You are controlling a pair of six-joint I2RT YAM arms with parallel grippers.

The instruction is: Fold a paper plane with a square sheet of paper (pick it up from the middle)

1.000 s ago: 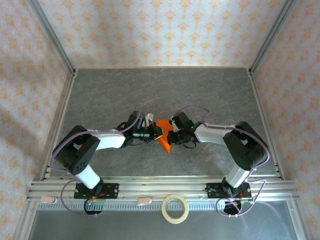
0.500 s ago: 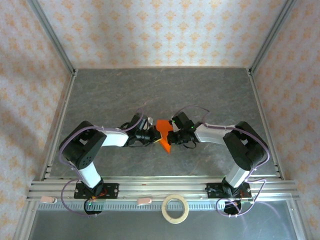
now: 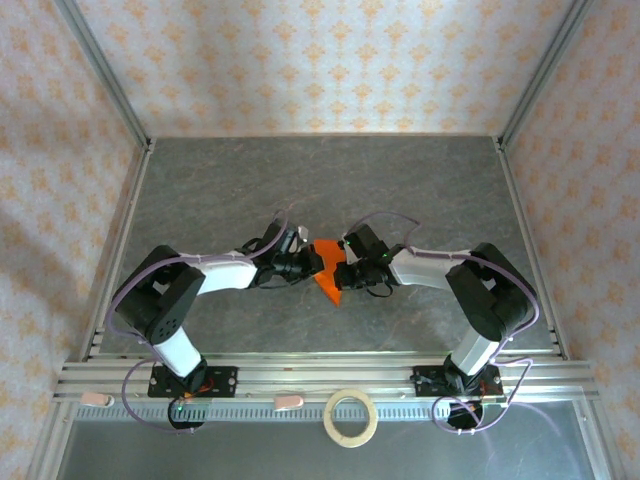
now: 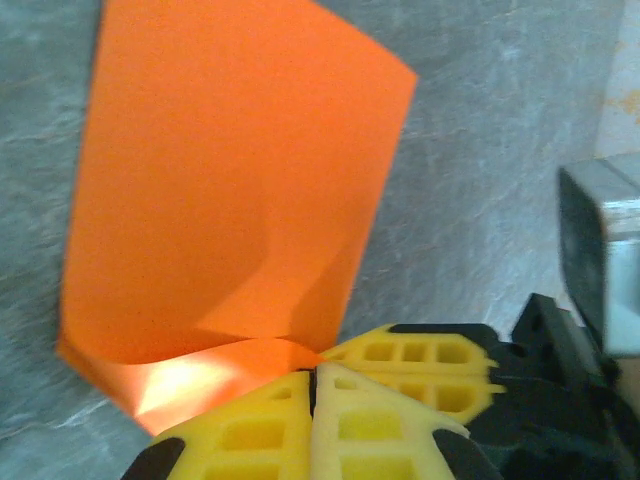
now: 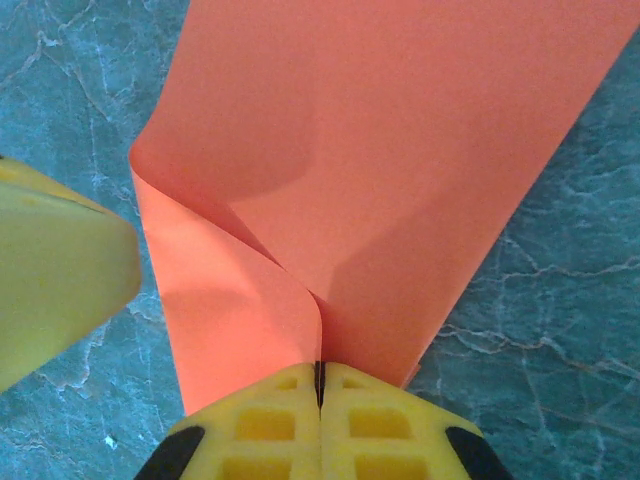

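I hold the paper plane (image 3: 330, 288) at the middle of the table (image 3: 420, 190), its long axis running far to near. My left gripper (image 3: 308, 266) is shut but empty by its left side and my right gripper (image 3: 341, 272) pinches its right side.

Bright orange paper plane (image 4: 230, 180), grey marbled table (image 3: 320, 180), peach floral-patterned walls (image 3: 320, 60).

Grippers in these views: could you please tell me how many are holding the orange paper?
1. The left gripper is shut but empty beside the paper plane, on its left side. The right gripper pinches a fold from its right side. No other gripper seems hidden.
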